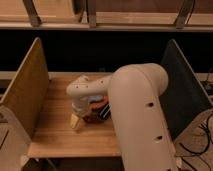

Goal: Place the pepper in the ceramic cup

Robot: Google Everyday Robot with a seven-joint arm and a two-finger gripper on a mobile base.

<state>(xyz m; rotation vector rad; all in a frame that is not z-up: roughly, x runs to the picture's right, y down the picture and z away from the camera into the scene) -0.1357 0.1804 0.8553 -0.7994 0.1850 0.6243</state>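
Behind the table a dark gap is running under a pale shelf with slanted posts. You are looking down at a wooden table top (55, 140) that is standing between two upright side panels: a light wooden panel (27, 85) at the left of the view and a dark panel (182, 85) at the right. Your big white arm (135, 115) is filling the lower middle and right of the view and is bending toward the left, with its rounded wrist end hanging over the middle of the table. The gripper (80, 111) is pointing down below that wrist, very low over the table. The arm is covering most of it, so you cannot tell if it is spread apart, closed, or clamping something. You cannot tell if the pale yellow thing at the gripper's lower end is its own finger or the ceramic cup (75, 121), or if the cup and the gripper are touching. The pepper (91, 117) is seeming to be the dark reddish-brown lump that is lying just right of that pale yellow thing, beside the gripper and partly under the wrist. A black striped block (103, 111) is lying just right of the pepper, half hidden by the arm.
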